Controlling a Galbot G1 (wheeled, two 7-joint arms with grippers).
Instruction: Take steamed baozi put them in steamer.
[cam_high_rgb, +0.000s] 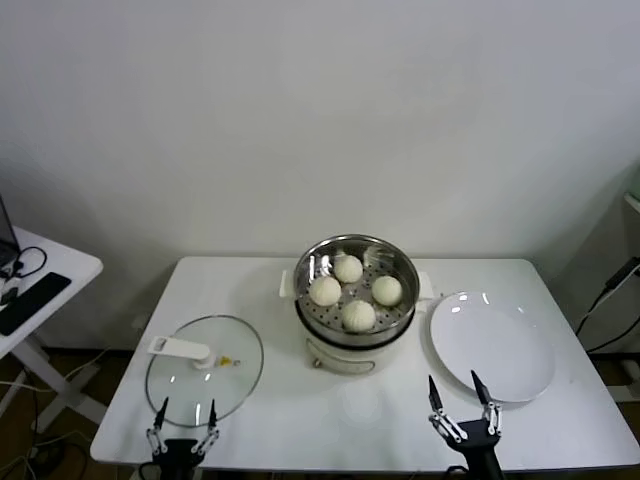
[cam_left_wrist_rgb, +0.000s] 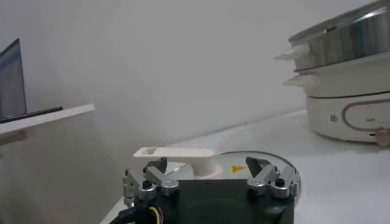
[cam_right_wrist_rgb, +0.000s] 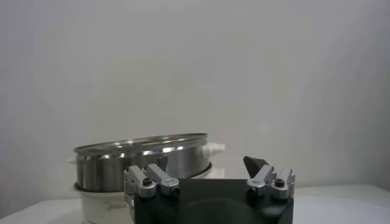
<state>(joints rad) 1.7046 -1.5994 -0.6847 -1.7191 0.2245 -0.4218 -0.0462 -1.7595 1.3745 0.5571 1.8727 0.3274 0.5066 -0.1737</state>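
- The steamer (cam_high_rgb: 355, 300), a shiny stainless-steel pot on a white electric base, stands at the middle of the white table (cam_high_rgb: 300, 400), toward its far edge; its small white side handles stick out to either side
- Four steamed baozi (cam_high_rgb: 349, 268) lie on the perforated floor inside the steamer; one at the far side, one on the left (cam_high_rgb: 325, 291), one on the right (cam_high_rgb: 387, 290), one nearest the robot (cam_high_rgb: 358, 316); they sit close together in a diamond
- A round glass lid (cam_high_rgb: 204, 370) with a white handle (cam_high_rgb: 180, 348) lies flat on the table to the left of the steamer; apart from it
- A flat white plate (cam_high_rgb: 492, 346) lies to the right of the steamer, just beside its base; nothing on it
- The left gripper (cam_high_rgb: 182, 428) waits at the near table edge, just short of the glass lid; its fingers are spread apart and hold nothing; the left wrist view shows the lid's handle (cam_left_wrist_rgb: 177, 159) just beyond the fingertips
- The right gripper (cam_high_rgb: 462, 410) waits at the near edge by the plate's near rim; its fingers are spread wide and empty; the right wrist view looks across at the steamer's steel wall (cam_right_wrist_rgb: 143, 159)
- A second white table (cam_high_rgb: 40, 285) with dark devices and cables stands off to the left
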